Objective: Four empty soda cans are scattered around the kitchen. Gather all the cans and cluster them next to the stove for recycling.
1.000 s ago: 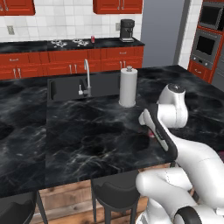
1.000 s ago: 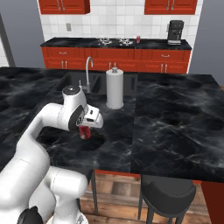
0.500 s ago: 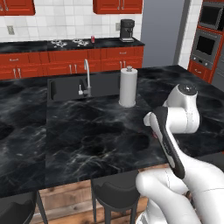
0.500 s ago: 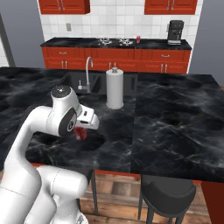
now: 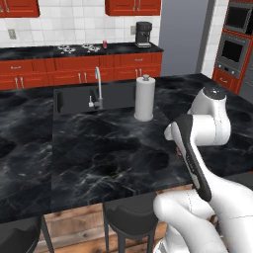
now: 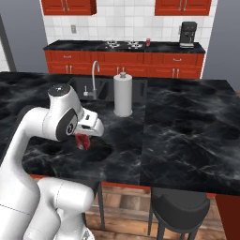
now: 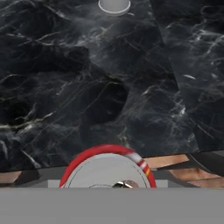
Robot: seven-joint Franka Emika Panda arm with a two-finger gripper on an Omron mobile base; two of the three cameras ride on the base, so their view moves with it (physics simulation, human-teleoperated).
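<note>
While the arm has swung back over the last second toward the near edge of the island table, the fingers stay clamped on a red soda can, lifted clear of the marble, so carriage to the far stove comes next.

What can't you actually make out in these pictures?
- Red can in the gripper: the white hand covers its upper part in the right base view; the hand view cuts it off at the bottom.
- Far red can beside the stove: too small for detail.
- The other two cans: whereabouts cannot be told.
</note>
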